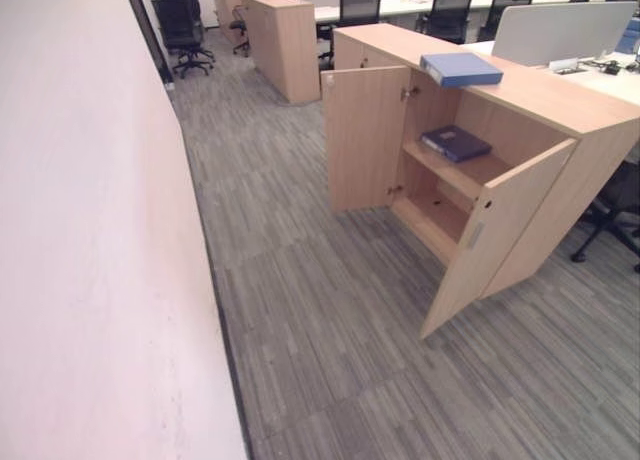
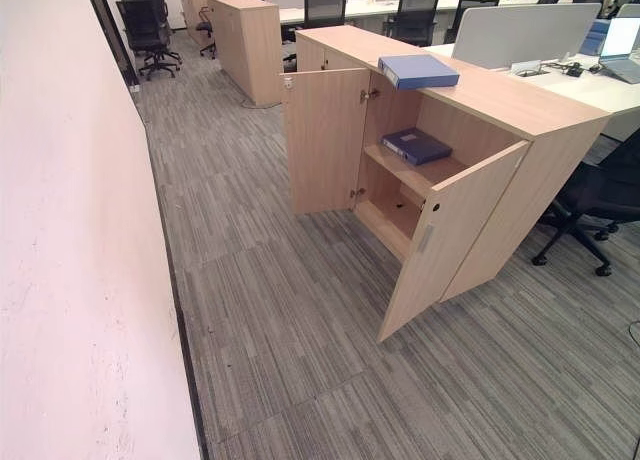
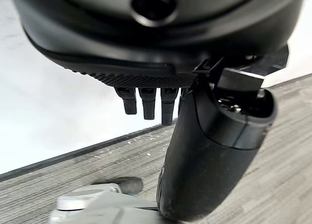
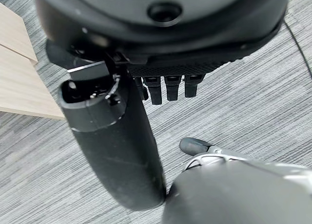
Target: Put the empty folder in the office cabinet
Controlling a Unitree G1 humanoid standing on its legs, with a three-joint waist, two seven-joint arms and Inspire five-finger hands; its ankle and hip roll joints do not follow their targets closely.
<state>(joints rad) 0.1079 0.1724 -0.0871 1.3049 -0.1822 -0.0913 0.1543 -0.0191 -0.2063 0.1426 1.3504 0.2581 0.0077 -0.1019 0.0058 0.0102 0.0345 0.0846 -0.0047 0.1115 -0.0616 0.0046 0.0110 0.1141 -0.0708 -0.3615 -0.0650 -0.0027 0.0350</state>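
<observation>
Folder lies atop cabinet, far from both robot hands.

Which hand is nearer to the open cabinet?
Right. The right hand hangs over the carpet with the cabinet wood close by; the left hand hangs beside the white wall, on the side away from it.

Bright, even office light; soft shadows; bowed edges
</observation>
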